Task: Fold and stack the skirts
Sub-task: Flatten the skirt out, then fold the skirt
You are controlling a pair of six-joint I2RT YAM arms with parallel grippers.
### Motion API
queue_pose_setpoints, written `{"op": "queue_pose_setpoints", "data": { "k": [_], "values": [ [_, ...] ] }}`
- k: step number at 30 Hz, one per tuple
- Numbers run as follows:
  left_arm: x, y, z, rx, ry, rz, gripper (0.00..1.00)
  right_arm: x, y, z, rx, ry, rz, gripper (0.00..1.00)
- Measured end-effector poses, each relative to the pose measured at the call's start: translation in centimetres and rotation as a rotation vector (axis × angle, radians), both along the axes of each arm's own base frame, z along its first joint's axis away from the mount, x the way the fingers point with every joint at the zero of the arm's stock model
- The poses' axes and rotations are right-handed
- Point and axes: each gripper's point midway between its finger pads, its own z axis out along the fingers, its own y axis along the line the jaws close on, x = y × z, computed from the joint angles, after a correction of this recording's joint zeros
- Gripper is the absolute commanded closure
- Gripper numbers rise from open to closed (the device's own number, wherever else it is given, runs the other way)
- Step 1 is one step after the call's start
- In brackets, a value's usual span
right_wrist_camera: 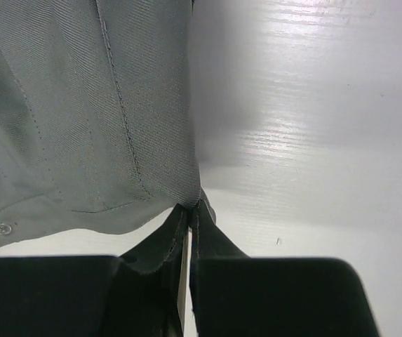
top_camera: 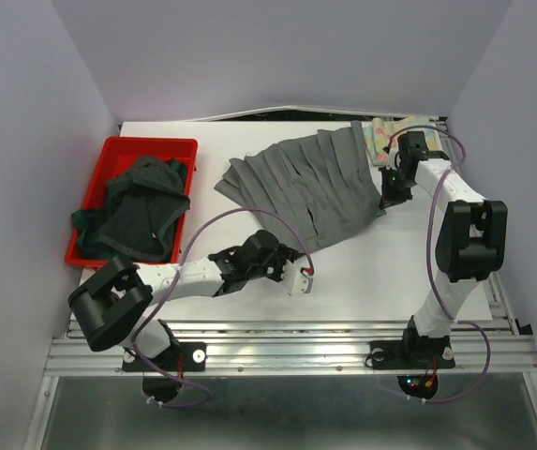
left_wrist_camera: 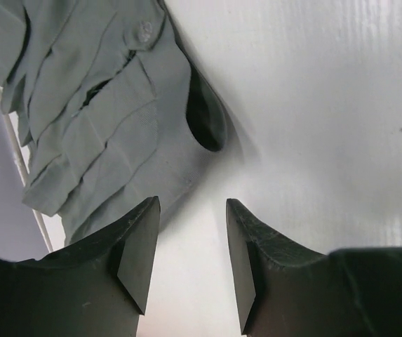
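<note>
One grey pleated skirt (top_camera: 310, 183), likely limp, light: right end effector (right_wrist_camera: 190, 210) clenched on its edge, left end effector (left_wrist_camera: 193, 203) released, cloth just ahead; pinch corners, expect sag.

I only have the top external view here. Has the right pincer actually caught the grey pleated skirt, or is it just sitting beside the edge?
Observer: Caught. On the right wrist camera the right pincer is shut, with a corner of the grey pleated skirt pinched between its tips.
Operator: And the left one, anything in it?
Observer: No. The left wrist camera shows the left pincer open, with only bare table between its tips. The skirt's edge lies ahead and to the left.
Operator: Which end is the right side holding?
Observer: A small button sits on a band near the gripped corner, so probably the waistband end.
</note>
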Motion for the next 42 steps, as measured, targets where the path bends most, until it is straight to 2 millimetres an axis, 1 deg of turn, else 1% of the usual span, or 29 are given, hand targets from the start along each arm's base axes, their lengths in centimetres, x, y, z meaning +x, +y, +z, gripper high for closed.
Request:
{"op": "queue_pose_setpoints", "data": {
  "k": [4, 10, 18, 22, 27, 29, 30, 32, 34, 38, 40, 42],
  "values": [
    [1.0, -1.2, -0.6, -0.019, -0.039, -0.011, 0.46, 0.0, 0.1, -0.2, 0.004, 0.005, 0.002, 0.99],
    [1.6, -2.0, -1.8, 0.011, -0.081, -0.055, 0.46, -0.1, 0.1, -0.6, 0.004, 0.020, 0.002, 0.99],
    [1.6, -2.3, -2.7, 0.055, -0.114, -0.123, 0.46, -0.1, 0.1, -0.7, 0.007, 0.026, 0.002, 0.99],
    [1.5, -2.2, -4.1, 0.086, -0.098, -0.133, 0.45, -0.1, 0.1, -0.7, 0.008, 0.028, 0.002, 0.99],
    [1.6, -2.5, -4.2, 0.088, -0.111, -0.145, 0.45, -0.1, 0.2, -0.7, 0.009, 0.028, 0.003, 0.99],
    [1.7, -2.6, -4.1, 0.082, -0.112, -0.143, 0.52, -0.1, 0.2, -0.8, 0.010, 0.029, 0.004, 0.99],
    [1.7, -2.7, -4.2, 0.081, -0.108, -0.141, 0.69, -0.2, 0.2, -0.8, 0.011, 0.029, 0.004, 0.99],
    [1.9, -3.0, -4.2, 0.080, -0.103, -0.141, 0.87, -0.1, 0.2, -0.8, 0.011, 0.030, 0.004, 0.99],
    [2.0, -3.2, -4.1, 0.080, -0.096, -0.140, 1.00, -0.2, 0.2, -1.0, 0.011, 0.033, 0.005, 0.99],
    [1.6, -3.6, -3.8, 0.092, -0.043, -0.153, 1.00, -0.1, -0.1, -1.2, -0.005, 0.033, 0.012, 0.99],
    [1.0, -3.5, -3.5, 0.100, -0.008, -0.163, 1.00, 0.1, -0.3, -1.2, -0.021, 0.025, 0.018, 0.99],
    [-0.4, -3.3, -3.3, 0.115, 0.063, -0.183, 1.00, 0.3, -0.6, -1.2, -0.036, 0.017, 0.026, 0.99]
  ]
}}
